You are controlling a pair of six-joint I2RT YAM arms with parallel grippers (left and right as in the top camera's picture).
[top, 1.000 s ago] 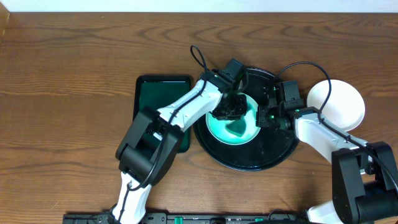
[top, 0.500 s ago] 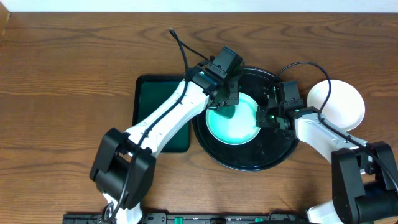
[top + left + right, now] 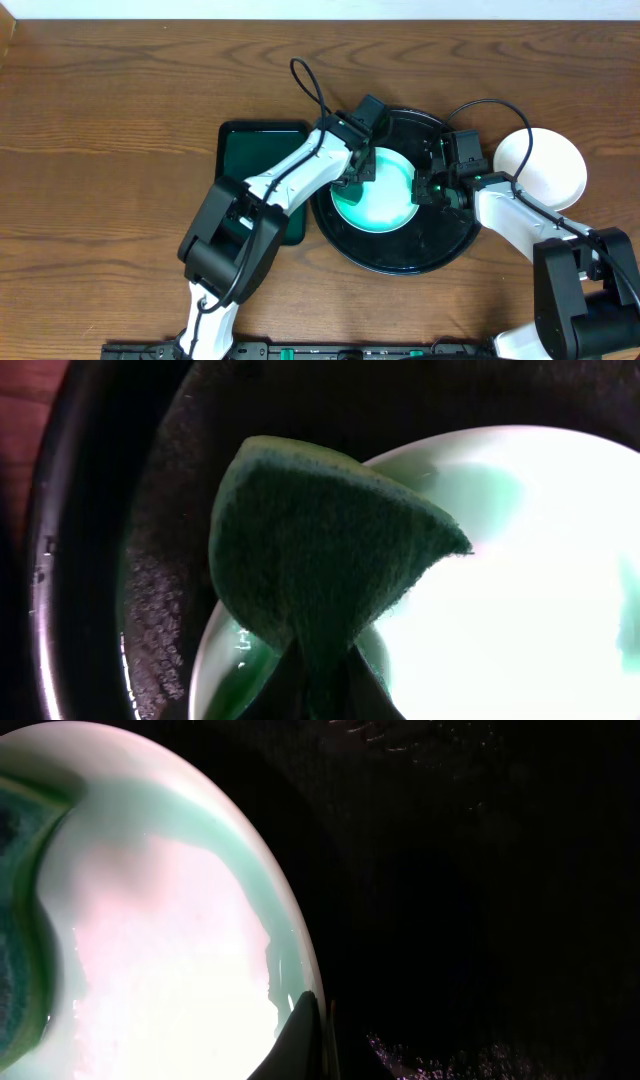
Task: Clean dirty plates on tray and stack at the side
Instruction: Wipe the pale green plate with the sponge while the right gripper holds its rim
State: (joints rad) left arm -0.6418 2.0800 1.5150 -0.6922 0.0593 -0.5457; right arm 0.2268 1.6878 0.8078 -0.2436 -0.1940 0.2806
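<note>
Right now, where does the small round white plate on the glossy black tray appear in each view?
Overhead: white plate right of centre, inside the black tray.
Left wrist: plate fills the right side, behind a dark green sponge.
Right wrist: plate fills the left half.
Shared landmark: the tray.

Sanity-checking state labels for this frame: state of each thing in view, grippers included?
plate: flat in the black tray, green film on it
left gripper: shut on the sponge
sponge: folded, at the plate's rim
right gripper: shut on the plate's rim
side plate: outside the black tray, to its right, looks clean
green tray: flat, partly under the left arm
</note>
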